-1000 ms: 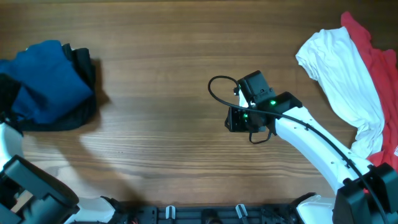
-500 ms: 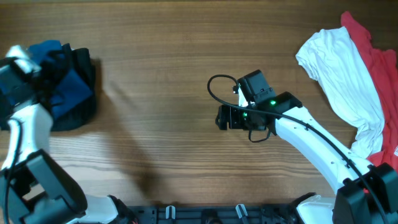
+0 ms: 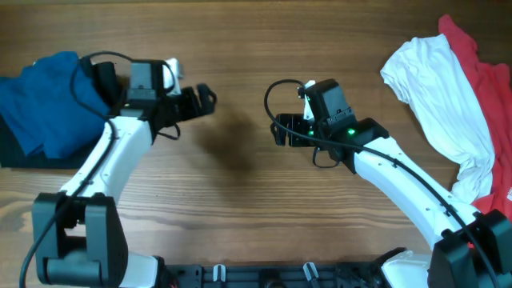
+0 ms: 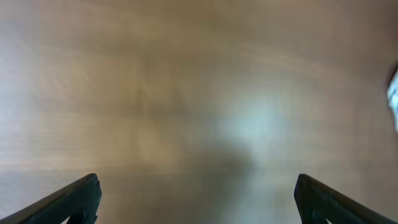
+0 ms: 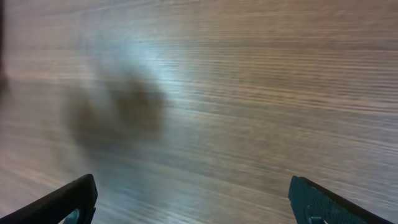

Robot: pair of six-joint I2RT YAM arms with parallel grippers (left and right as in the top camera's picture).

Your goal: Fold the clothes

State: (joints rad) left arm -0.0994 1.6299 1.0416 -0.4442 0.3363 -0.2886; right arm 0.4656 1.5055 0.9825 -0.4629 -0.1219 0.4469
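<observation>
Clothes: crumpled royal-blue short-sleeved cloth shirt [image 3: 48,100] on a black cloth garment [image 3: 16,154], far left; white cloth garment [image 3: 436,92] over a red cloth garment [image 3: 488,88], far right.
Handling: judged soft, light and limp; pinch a hem or shoulder seam.
Left gripper [image 3: 204,99]: fingers spread, empty.
Right gripper [image 3: 278,132]: fingers spread, empty.
Room: brown wooden table [image 3: 240,48] bare between the piles.

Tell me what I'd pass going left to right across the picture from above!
blue shirt → left pincer → right pincer → white garment → red garment
</observation>
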